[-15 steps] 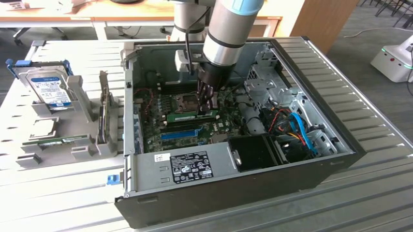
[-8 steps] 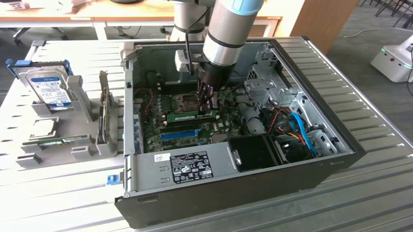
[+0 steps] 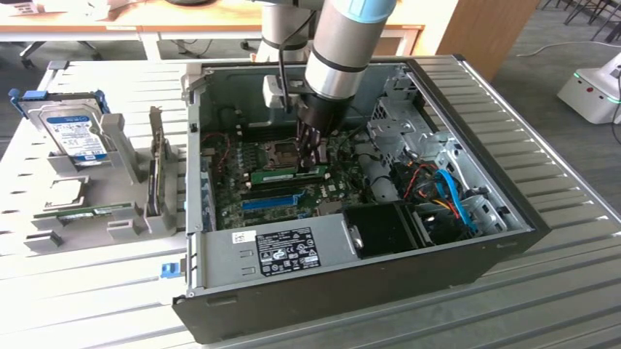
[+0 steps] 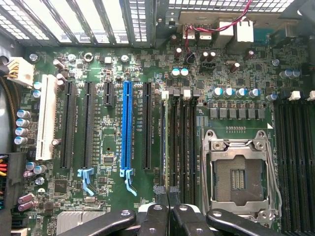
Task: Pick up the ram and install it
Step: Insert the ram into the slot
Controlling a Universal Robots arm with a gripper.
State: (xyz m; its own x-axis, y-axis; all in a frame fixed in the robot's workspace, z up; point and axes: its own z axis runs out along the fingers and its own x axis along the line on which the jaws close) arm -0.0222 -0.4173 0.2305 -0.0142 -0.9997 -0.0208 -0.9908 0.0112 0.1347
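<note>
- The arm (image 3: 345, 43) reached down from the upper middle of the exterior view into an open computer case (image 3: 388, 291) that lay on its side on a slatted counter (image 3: 553, 291).
- The pincer (image 3: 315, 166) stood at the centre of that view, just above the motherboard (image 3: 233, 200), with its dark fingers pointing down.
- In the wrist view the pincer (image 4: 166, 191) was clenched: its two fingertips (image 4: 160, 189) sat almost together, with the thin edge of the ram (image 4: 166, 142) between them.
- The ram (image 3: 286, 175) lay along the memory slots near the middle of the board, and the pincer held it at the end toward the exterior view's right.
- In the wrist view the ram stood on edge in line with the slot nearest the long expansion slots; whether it was fully seated could not be told.
- A blue expansion slot (image 4: 127, 128) ran parallel to the ram, with one black slot between them.
- The same blue slot (image 3: 272, 202) appeared just below the ram in the exterior view.
- The open processor socket (image 4: 236, 172) sat on the far side of the memory slots from the blue slot.
- On the exterior view's left, well apart from the case, a grey rack (image 3: 112, 138) held a hard drive (image 3: 78, 131) with a blue-white label.
- A second green stick (image 3: 92, 212) lay low in that rack, at the lower left of the frame.
</note>
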